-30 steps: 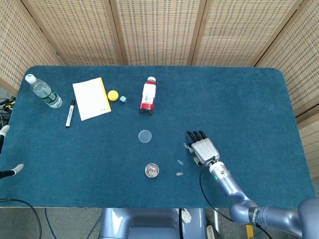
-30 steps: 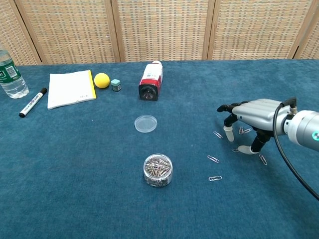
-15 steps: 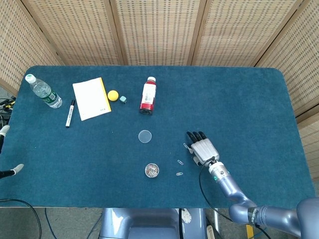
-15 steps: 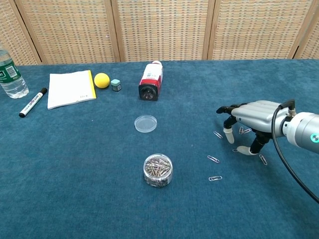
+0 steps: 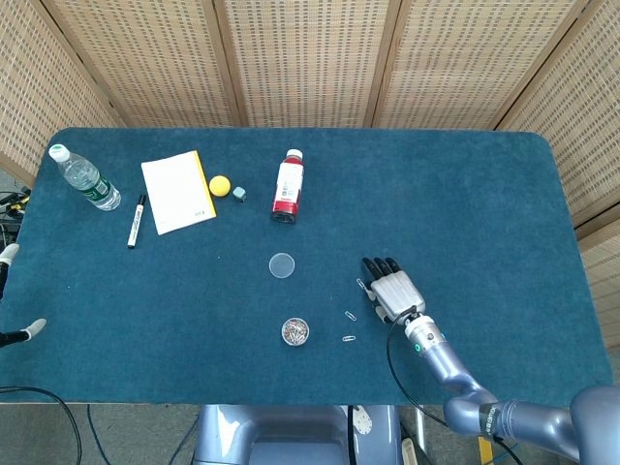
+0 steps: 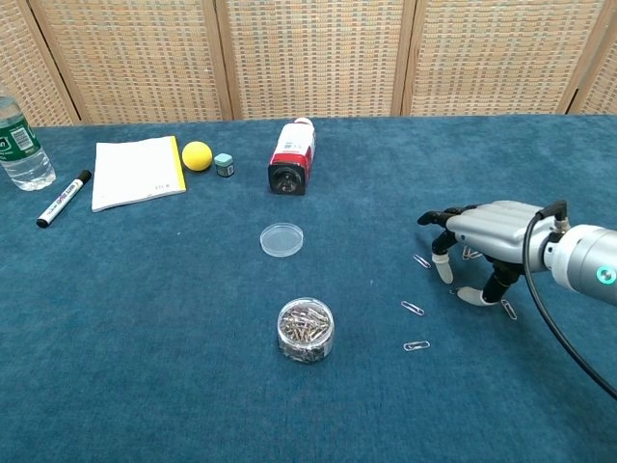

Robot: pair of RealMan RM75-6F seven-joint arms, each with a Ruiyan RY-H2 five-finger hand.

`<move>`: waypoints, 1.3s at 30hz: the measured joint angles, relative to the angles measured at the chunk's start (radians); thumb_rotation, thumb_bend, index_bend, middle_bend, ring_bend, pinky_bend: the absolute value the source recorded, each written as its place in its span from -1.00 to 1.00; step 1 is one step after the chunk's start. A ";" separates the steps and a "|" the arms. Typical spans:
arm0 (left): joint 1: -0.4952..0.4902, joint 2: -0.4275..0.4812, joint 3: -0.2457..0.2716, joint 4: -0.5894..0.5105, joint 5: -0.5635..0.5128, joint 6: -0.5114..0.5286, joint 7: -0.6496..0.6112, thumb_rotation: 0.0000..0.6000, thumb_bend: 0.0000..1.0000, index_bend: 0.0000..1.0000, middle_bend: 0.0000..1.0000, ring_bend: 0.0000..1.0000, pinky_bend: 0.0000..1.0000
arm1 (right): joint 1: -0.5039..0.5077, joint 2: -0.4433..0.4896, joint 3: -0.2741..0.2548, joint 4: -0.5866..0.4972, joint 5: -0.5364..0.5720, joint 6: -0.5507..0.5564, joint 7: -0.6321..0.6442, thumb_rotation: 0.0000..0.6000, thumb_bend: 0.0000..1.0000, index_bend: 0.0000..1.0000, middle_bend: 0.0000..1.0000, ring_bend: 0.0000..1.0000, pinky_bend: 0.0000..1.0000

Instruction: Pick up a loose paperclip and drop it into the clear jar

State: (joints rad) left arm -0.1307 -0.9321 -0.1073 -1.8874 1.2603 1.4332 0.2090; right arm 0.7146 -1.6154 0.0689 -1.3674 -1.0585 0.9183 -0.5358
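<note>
The clear jar stands uncapped near the table's front, holding several paperclips; it shows from above as the jar. Its round lid lies flat behind it. Loose paperclips lie right of the jar: one paperclip, another, a third, plus others under and beside my right hand. That hand hovers palm down, low over the cloth, fingers arched and apart, with nothing pinched. Only two pale fingertips of my left hand show, spread at the head view's left edge.
At the back lie a red-labelled bottle on its side, a yellow ball, a small green cube, a notepad, a marker and a water bottle. The blue cloth table ends just below the jar.
My right hand has sunk slightly over the paperclips. Nothing else has moved.
</note>
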 measured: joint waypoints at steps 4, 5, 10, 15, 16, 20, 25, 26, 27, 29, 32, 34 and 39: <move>0.000 0.000 0.000 0.000 0.000 -0.001 -0.001 1.00 -1.00 -1.00 -1.00 -1.00 -1.00 | 0.000 -0.005 -0.001 0.006 -0.001 -0.004 0.001 1.00 -0.27 -0.03 -1.00 -1.00 -0.84; 0.000 0.000 0.000 0.000 0.000 -0.001 -0.001 1.00 -1.00 -1.00 -1.00 -1.00 -1.00 | -0.001 -0.006 -0.001 0.007 -0.002 -0.004 0.002 1.00 -0.27 -0.03 -1.00 -1.00 -0.84; 0.000 0.001 0.000 0.001 0.000 -0.001 -0.004 1.00 -1.00 -1.00 -1.00 -1.00 -1.00 | 0.000 -0.012 -0.001 0.016 -0.003 -0.008 0.003 1.00 -0.27 -0.01 -1.00 -1.00 -0.84; -0.001 0.002 0.000 0.001 -0.002 -0.003 -0.005 1.00 -1.00 -1.00 -1.00 -1.00 -1.00 | 0.002 -0.021 0.001 0.025 0.001 -0.014 0.000 1.00 -0.23 0.05 -1.00 -1.00 -0.83; -0.001 0.002 -0.001 0.001 -0.002 -0.004 -0.006 1.00 -1.00 -1.00 -1.00 -1.00 -1.00 | 0.002 -0.022 0.001 0.027 0.001 -0.014 -0.001 1.00 -0.22 0.08 -1.00 -1.00 -0.83; -0.001 0.003 -0.002 0.001 -0.005 -0.005 -0.009 1.00 -1.00 -1.00 -1.00 -1.00 -1.00 | 0.003 -0.027 0.003 0.035 0.002 -0.016 -0.001 1.00 -0.15 0.12 -1.00 -1.00 -0.83; -0.001 0.005 -0.001 0.001 -0.004 -0.006 -0.013 1.00 -1.00 -1.00 -1.00 -1.00 -1.00 | 0.003 -0.025 0.004 0.033 0.005 -0.021 -0.003 1.00 -0.09 0.17 -1.00 -1.00 -0.82; -0.001 0.005 -0.002 0.001 -0.004 -0.006 -0.013 1.00 -1.00 -1.00 -1.00 -1.00 -1.00 | 0.003 -0.024 0.004 0.033 0.005 -0.021 -0.003 1.00 -0.07 0.19 -1.00 -1.00 -0.82; -0.001 0.006 -0.001 0.001 -0.004 -0.006 -0.013 1.00 -1.00 -1.00 -1.00 -1.00 -1.00 | 0.003 -0.024 0.003 0.032 0.006 -0.022 -0.004 1.00 -0.06 0.21 -1.00 -1.00 -0.82; -0.001 0.006 -0.001 0.001 -0.003 -0.006 -0.014 1.00 -1.00 -1.00 -1.00 -1.00 -1.00 | 0.002 -0.023 0.003 0.032 0.007 -0.022 -0.006 1.00 -0.05 0.25 -1.00 -1.00 -0.82; -0.001 0.006 -0.001 0.001 -0.002 -0.005 -0.014 1.00 -1.00 -1.00 -1.00 -1.00 -1.00 | 0.002 -0.023 0.004 0.031 0.006 -0.020 -0.006 1.00 -0.05 0.27 -1.00 -1.00 -0.80; -0.001 0.006 0.000 0.001 -0.002 -0.005 -0.014 1.00 -1.00 -1.00 -1.00 -1.00 -1.00 | 0.001 -0.023 0.005 0.031 0.002 -0.016 -0.003 1.00 -0.05 0.28 -0.99 -1.00 -0.80; -0.001 0.005 -0.001 0.000 -0.002 -0.005 -0.013 1.00 -1.00 -1.00 -1.00 -1.00 -1.00 | -0.006 -0.019 0.008 0.030 -0.028 0.009 0.019 1.00 -0.05 0.30 -0.96 -1.00 -0.77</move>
State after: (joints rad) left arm -0.1319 -0.9268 -0.1079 -1.8870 1.2580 1.4280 0.1960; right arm 0.7082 -1.6348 0.0770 -1.3374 -1.0864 0.9269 -0.5168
